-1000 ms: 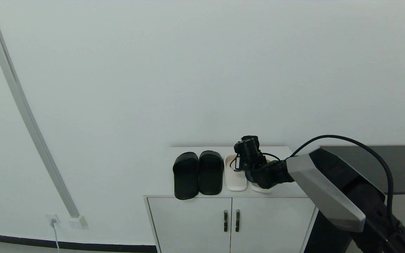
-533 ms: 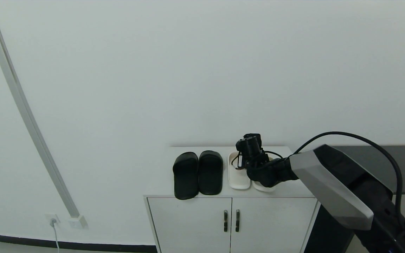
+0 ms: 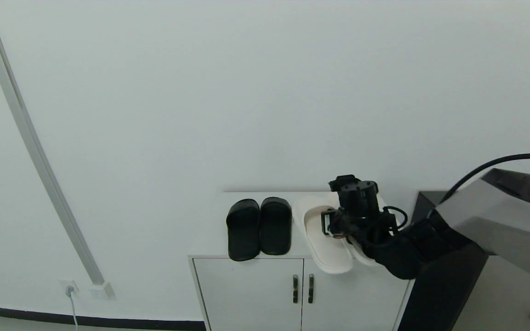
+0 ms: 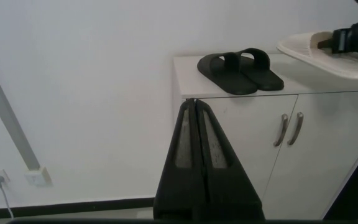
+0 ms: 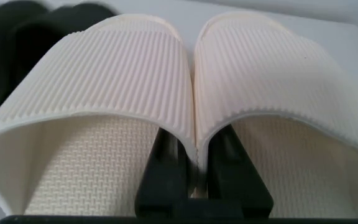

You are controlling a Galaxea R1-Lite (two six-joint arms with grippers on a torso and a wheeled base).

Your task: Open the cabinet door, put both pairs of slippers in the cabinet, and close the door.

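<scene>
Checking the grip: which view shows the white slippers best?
Right wrist view: the right gripper pinches the inner walls of the white slippers together. The head view shows them overhanging the cabinet edge; the left wrist view, one side, cut off.

R claw (image 5: 196, 158) pinches white slippers (image 5: 120, 74) by their touching inner strap edges; blk slippers (image 5: 33, 31) just beside.

Grey wall conduit (image 3: 29, 138), wall socket (image 3: 68, 289)
</scene>
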